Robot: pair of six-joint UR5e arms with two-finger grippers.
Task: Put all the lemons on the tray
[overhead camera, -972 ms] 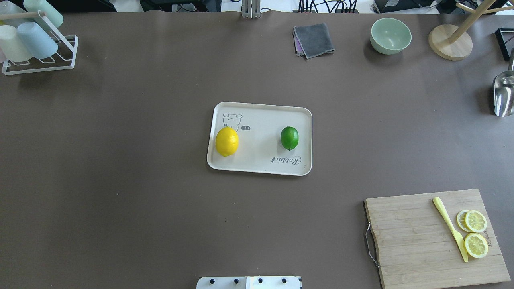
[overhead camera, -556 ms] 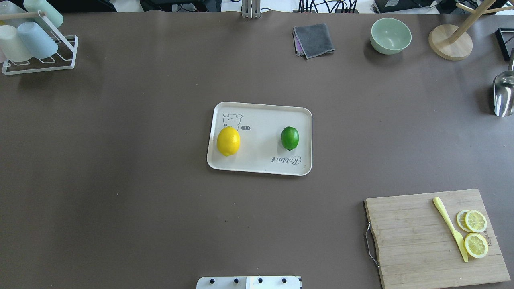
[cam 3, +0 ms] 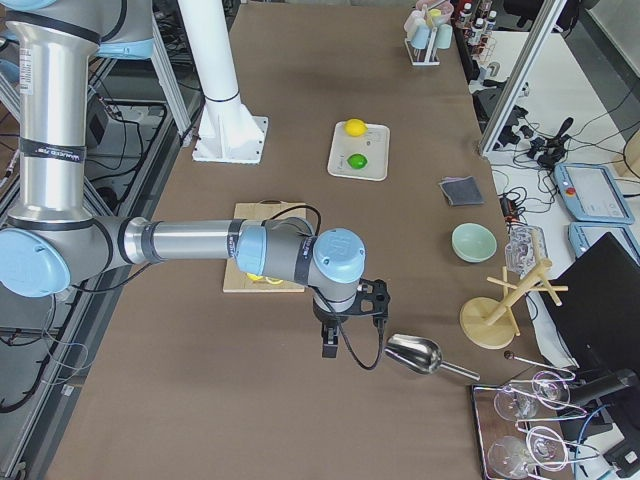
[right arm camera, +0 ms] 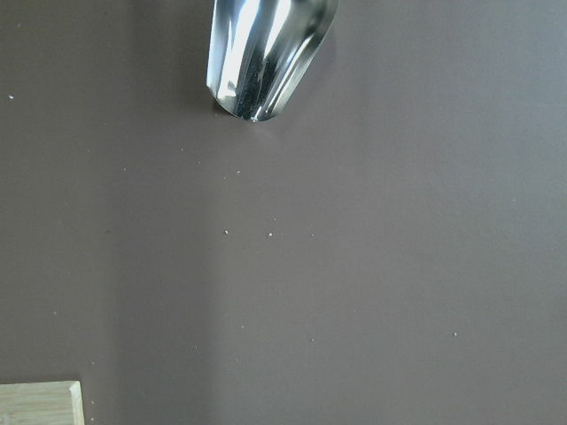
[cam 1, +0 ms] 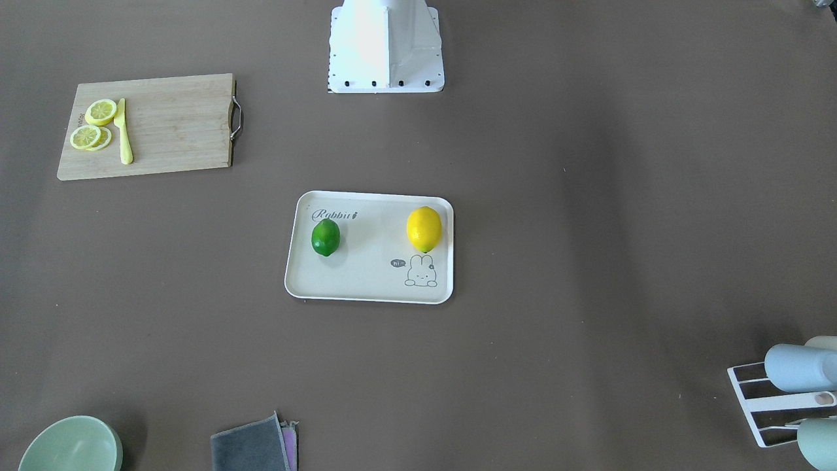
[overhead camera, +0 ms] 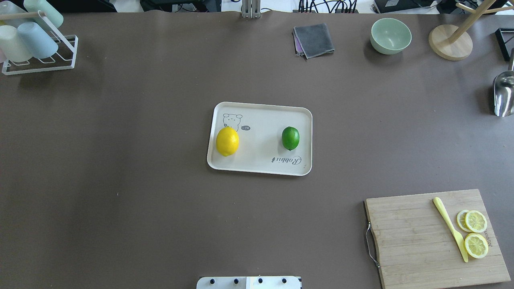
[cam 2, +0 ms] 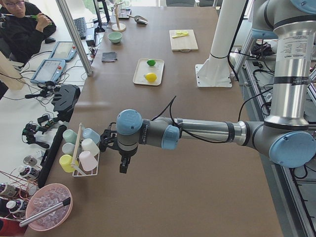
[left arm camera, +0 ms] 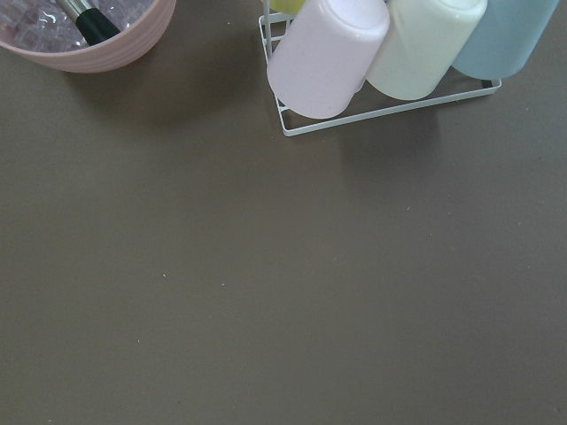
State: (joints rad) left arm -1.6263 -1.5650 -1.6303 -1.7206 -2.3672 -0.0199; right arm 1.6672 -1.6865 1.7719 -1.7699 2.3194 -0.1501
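Note:
The cream tray (overhead camera: 261,164) with the "Rabbit" script lies at the table's middle, also in the front-facing view (cam 1: 366,281). The yellow lemon (overhead camera: 227,141) lies on its left part, below the bunny drawing. The green lemon (overhead camera: 290,138) lies on its right part. Both also show in the front-facing view, yellow (cam 1: 424,229) and green (cam 1: 325,237). My left gripper (cam 2: 123,165) hangs at the table's left end beside the cup rack. My right gripper (cam 3: 328,345) hangs at the right end near the metal scoop. Both are far from the tray; I cannot tell if they are open.
A wooden cutting board (overhead camera: 417,237) with lemon slices (overhead camera: 476,220) and a yellow knife lies front right. A green bowl (overhead camera: 390,36), grey cloth (overhead camera: 314,40), wooden stand (overhead camera: 449,42) and metal scoop (overhead camera: 504,94) stand at the back right. A cup rack (overhead camera: 36,44) stands back left.
The yellow lemon has not visibly moved on the tray. Both my grippers have moved; nothing else has visibly moved.

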